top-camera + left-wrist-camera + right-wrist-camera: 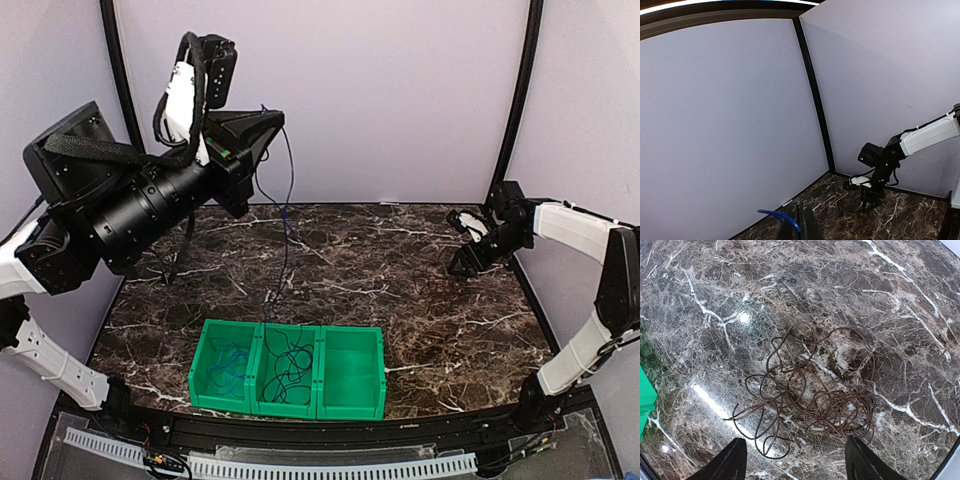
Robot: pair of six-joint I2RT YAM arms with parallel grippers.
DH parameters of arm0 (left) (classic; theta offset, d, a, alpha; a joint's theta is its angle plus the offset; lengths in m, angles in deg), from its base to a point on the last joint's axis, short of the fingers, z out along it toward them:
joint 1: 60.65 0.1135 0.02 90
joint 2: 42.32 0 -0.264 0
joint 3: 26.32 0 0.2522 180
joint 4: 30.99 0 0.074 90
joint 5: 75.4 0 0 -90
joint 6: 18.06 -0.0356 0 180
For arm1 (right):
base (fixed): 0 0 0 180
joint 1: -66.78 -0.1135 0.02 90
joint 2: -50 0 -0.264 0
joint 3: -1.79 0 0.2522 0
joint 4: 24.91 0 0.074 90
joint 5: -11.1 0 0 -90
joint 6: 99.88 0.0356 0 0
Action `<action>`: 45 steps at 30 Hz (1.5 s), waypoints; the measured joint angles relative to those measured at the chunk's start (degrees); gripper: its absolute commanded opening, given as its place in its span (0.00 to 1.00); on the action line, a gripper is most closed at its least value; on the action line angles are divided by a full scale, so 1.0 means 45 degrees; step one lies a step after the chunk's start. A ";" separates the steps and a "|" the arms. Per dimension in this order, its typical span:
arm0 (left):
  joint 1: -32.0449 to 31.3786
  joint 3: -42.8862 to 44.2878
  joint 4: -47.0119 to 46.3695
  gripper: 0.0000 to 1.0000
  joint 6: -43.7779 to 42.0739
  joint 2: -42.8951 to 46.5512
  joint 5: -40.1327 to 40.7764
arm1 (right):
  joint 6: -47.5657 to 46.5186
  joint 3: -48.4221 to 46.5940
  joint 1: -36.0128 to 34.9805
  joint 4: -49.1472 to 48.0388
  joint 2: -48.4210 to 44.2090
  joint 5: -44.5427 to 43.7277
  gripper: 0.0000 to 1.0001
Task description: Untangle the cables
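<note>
Above dark marble bench [400, 260], thin blue and black cables [289, 190] are pinched in closed left fingers [809, 227] at upper left, right fingers [732, 462] spread wide over a brown wire tangle [815, 395]; knots could be tightened by lifting.

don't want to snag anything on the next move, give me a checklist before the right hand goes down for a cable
1. Left hand shut on the blue cable: ok.
2. Blue cable parted from the dark cable trailing below it: cannot tell.
3. Right hand open: ok.
4. Brown tangle directly below the right hand: ok.
5. Right compartment of the green bin empty: ok.
</note>
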 measured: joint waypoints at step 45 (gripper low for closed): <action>0.0000 -0.8369 0.2516 0.00 0.8990 0.2229 -0.0379 | -0.2113 -0.3177 -0.6567 0.1200 0.2297 0.2875 0.69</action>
